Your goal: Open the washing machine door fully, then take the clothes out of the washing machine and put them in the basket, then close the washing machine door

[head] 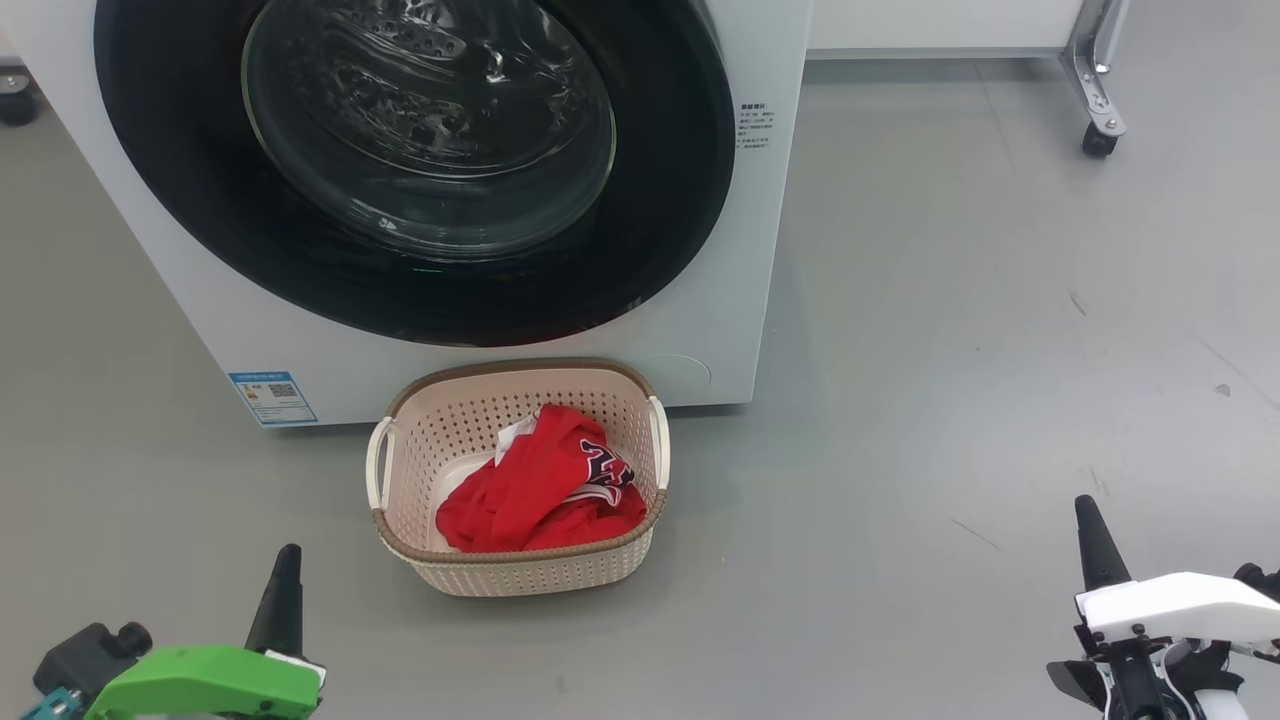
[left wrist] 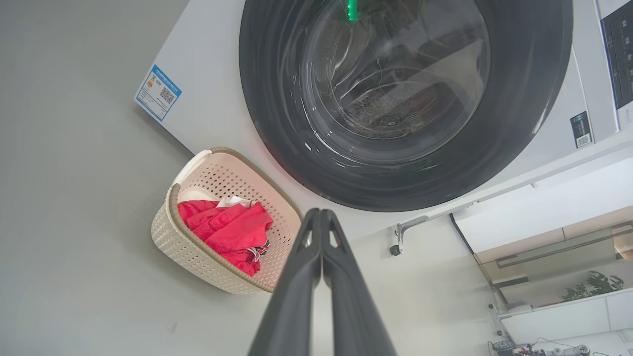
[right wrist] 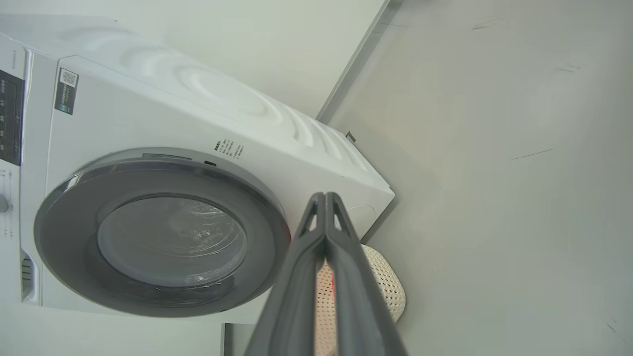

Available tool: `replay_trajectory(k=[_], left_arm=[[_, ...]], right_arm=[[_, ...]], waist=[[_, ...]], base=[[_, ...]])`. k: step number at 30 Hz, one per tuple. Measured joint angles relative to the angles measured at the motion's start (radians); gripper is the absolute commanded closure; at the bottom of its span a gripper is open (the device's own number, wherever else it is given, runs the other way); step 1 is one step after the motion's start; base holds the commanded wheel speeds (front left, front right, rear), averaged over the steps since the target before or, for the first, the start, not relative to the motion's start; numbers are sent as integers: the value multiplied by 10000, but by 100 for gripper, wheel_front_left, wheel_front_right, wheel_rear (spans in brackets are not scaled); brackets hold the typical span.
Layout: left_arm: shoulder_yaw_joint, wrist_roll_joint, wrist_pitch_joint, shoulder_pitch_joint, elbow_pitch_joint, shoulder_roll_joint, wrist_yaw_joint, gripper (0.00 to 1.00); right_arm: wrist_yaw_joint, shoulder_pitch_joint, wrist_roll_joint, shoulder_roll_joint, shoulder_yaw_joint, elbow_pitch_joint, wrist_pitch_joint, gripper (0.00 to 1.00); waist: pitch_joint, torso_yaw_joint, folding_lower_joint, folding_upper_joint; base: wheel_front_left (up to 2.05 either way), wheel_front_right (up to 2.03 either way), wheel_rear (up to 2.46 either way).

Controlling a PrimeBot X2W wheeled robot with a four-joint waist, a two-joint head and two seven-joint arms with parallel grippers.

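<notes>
Clothes point(head: 540, 490) in basket point(head: 520, 575) clear in head view, barely visible behind closed right tool point(right wrist: 325, 195), left tool point(left wrist: 320, 211) closed

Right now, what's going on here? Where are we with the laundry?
Nothing is being handled at this moment. The washing machine door sits shut against the washing machine. The red clothes lie in the basket on the floor just in front of it. The left gripper and right gripper sit low, short of the basket, fingers pressed together and empty.
</notes>
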Motion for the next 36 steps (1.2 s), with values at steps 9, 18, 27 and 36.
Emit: replay_trajectory(k=[9, 18, 27, 36], left_arm=[[272, -1174, 219, -158, 209, 2, -217, 100], [535, -2355, 420, -372, 420, 2, -458, 100], [782, -3521, 610, -546, 598, 0, -658, 100], [993, -4362, 786, -685, 796, 0, -826, 100]], right_arm=[[157, -178, 1089, 19, -215, 142, 249, 100], [299, -377, 2180, 36, -422, 270, 504, 100], [443, -571, 3273, 44, -642, 397, 742, 100], [531, -725, 4192, 52, -819, 508, 913, 100]], waist=[[-40, -88, 0, 0], [-79, -177, 0, 0], [-119, -265, 0, 0], [-150, -332, 0, 0]], base=[[0, 0, 0], [0, 0, 0], [0, 0, 0], [0, 0, 0]])
